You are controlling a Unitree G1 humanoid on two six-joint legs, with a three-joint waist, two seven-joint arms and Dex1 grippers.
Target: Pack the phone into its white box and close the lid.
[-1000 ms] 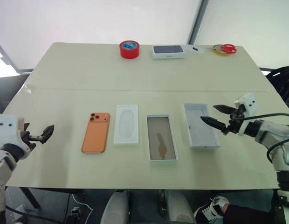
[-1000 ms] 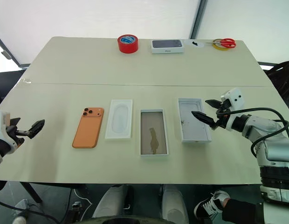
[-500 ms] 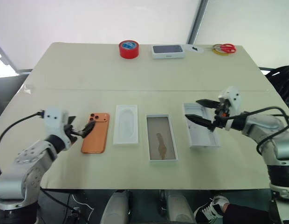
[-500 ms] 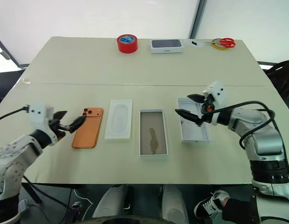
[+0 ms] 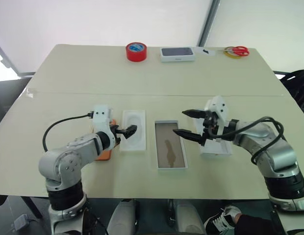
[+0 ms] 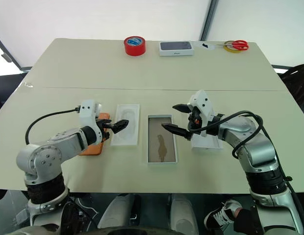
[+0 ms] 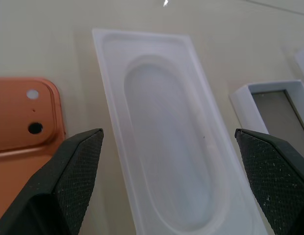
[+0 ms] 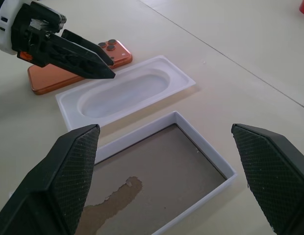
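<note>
We see soft, even daylight filtering through the pale backdrop, so the table (image 5: 157,73) looks bright and shadows under the arms stay faint. Overhead views are slightly hazy and washed. In the wrist views, near fingers blur while the white insert (image 7: 162,147) shows a mild sheen.

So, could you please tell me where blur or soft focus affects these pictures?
Left wrist view: the black fingertips at the frame's edge look soft, as does the flat white insert with the oblong recess between them. Right wrist view: the shallow white box with the brownish floor is reasonably crisp. Head views: the bright backdrop behind the table is washed out.
</note>
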